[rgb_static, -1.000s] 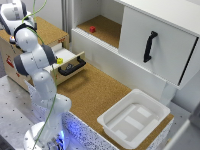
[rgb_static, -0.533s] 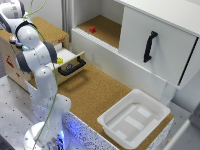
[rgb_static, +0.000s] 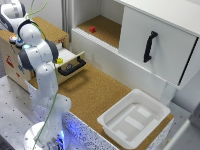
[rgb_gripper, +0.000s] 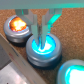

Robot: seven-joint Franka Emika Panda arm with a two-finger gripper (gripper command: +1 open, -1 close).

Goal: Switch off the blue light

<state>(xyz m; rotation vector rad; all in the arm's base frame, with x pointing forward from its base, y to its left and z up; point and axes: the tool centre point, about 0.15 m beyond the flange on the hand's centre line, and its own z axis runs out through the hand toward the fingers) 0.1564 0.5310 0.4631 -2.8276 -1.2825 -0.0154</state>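
The small round blue-glowing push-button light with a pale rim [rgb_gripper: 46,50] sits on top of the low wooden box [rgb_static: 15,67], in the middle of a row of three buttons. In the exterior view you only glimpse it [rgb_static: 19,43] at the box's top edge, beside the arm. In the wrist view it is lit bright cyan-blue. The round red-orange button [rgb_gripper: 17,25] is just beside it on one side. A third round button with a teal glow [rgb_gripper: 73,73] is just beside it on the other.

The white robot arm's gripper [rgb_gripper: 40,41] is right over the blue light, tips at or on its cap; blur hides whether they touch. Its two pale fingers [rgb_gripper: 32,24] look drawn together, a thin slit between them, nothing held.

Further out from the box:
- The black-handled drawer [rgb_static: 71,66] in its front stands pulled out.
- A small yellow block [rgb_static: 60,61] lies in that drawer.
- A white plastic tray [rgb_static: 116,124] sits well apart on the cork tabletop [rgb_static: 92,90].
- A small red block [rgb_static: 92,29] rests in the white cabinet's open recess.
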